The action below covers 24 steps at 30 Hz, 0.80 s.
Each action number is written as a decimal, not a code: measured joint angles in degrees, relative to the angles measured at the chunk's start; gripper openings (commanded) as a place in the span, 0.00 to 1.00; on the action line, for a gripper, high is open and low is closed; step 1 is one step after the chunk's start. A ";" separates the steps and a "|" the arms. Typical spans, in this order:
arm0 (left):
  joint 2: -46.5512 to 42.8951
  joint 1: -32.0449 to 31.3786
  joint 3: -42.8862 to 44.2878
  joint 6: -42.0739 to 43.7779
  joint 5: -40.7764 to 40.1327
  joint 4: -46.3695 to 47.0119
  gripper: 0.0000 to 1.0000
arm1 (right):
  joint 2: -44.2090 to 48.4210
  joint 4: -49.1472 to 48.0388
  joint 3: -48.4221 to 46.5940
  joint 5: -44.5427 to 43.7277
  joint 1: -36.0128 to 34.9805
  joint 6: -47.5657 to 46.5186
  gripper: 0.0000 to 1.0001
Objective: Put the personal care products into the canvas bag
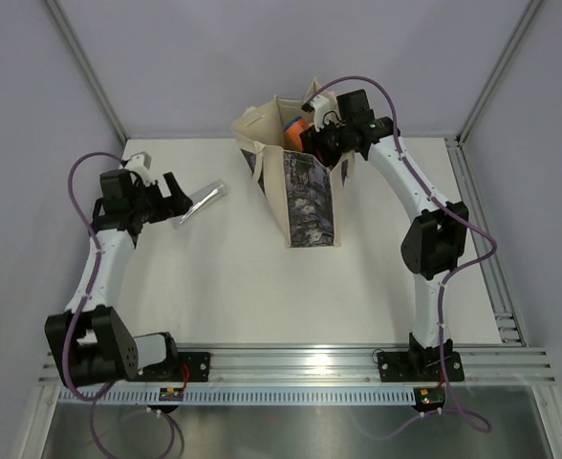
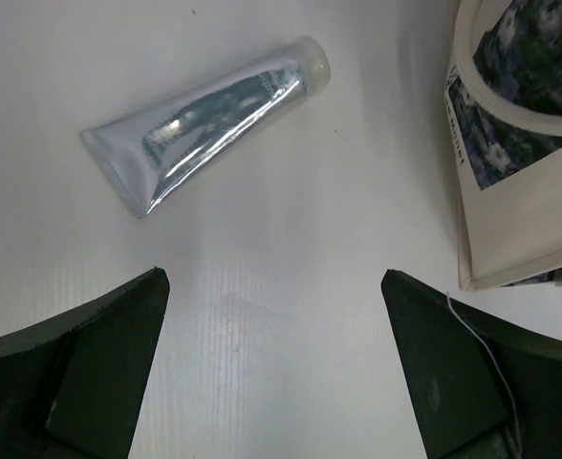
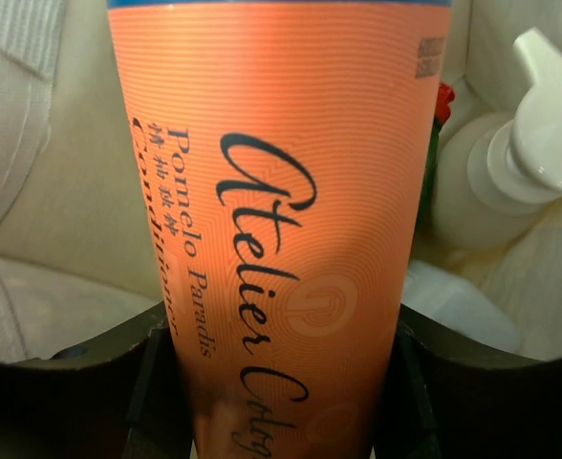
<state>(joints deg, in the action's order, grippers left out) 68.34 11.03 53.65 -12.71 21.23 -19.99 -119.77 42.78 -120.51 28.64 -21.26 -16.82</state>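
Observation:
A cream canvas bag (image 1: 305, 206) with a dark printed panel stands at the back middle of the table; its corner also shows as the canvas bag (image 2: 520, 220). My right gripper (image 1: 321, 134) hangs over the bag's mouth, opening around an orange bottle (image 3: 271, 220) that fills the right wrist view. Inside the bag, a beige pump bottle (image 3: 520, 163) and a red cap (image 3: 443, 100) show beside it. A silver tube (image 2: 200, 124) lies flat on the table left of the bag, also seen as the silver tube (image 1: 201, 204). My left gripper (image 1: 178, 198) stands open just short of the tube, touching nothing.
The white table (image 1: 233, 277) is bounded by grey walls at the back and sides. An aluminium rail (image 1: 300, 368) with both arm bases runs along the near edge.

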 measured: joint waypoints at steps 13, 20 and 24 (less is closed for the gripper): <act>20.98 -5.92 12.09 16.15 -7.91 0.17 0.99 | 5.14 5.01 -2.51 3.21 0.85 -3.87 0.99; 27.45 -6.32 15.69 26.58 -7.76 1.25 0.99 | 11.26 8.04 -2.80 9.05 1.99 -5.11 1.00; 32.06 -7.19 19.34 32.98 -5.68 0.52 0.99 | 16.24 8.39 0.50 11.87 2.08 -6.51 0.99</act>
<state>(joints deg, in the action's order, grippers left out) 100.40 3.84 72.99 20.27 15.55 -19.46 -103.53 51.18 -120.01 40.51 -19.18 -23.33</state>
